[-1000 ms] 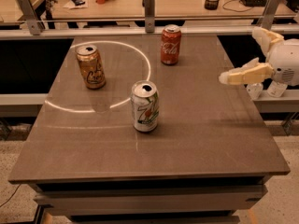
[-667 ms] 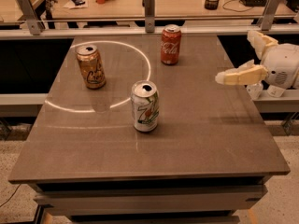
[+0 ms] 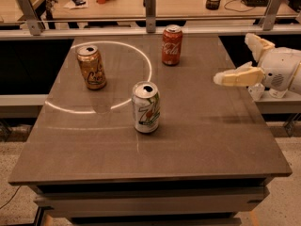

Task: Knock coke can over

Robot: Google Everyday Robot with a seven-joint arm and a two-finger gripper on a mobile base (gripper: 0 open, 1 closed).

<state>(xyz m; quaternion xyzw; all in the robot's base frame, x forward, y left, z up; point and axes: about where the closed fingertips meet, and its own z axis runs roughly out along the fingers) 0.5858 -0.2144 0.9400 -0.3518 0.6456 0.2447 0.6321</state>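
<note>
Over on the right edge of the frame, the hand (image 3: 233,60) hangs above the table's (image 3: 211,126) right side. Its two fingers are spread wide and it's got nothing in it. The coke can (image 3: 172,45) is upright in the upper middle of the frame, near the back edge of the table, well apart from the hand. So nothing's been touched as far as I can tell, and the whole knock is yet to come.

Stuff I'd worry about from here:

- Hitting it too low. If the lower finger (image 3: 235,77) meets the can near its base, I reckon it just skids along the table upright instead of tipping. Contact wants to be up near the top.
- A glancing hit. With the fingers splayed like that, the can could slip into the gap between them and get nudged or spun, not toppled.
- Wrong can. The 7-Up can (image 3: 146,107) stands nearer the front, lower and left of the target, and the gold-brown can (image 3: 91,67) is off to the left. A sweep that carries too far leftward or drops toward the front could clip either.
- Pushing it backward. It's close to the back edge, so a shove that way might send it rolling off once it's down.
</note>
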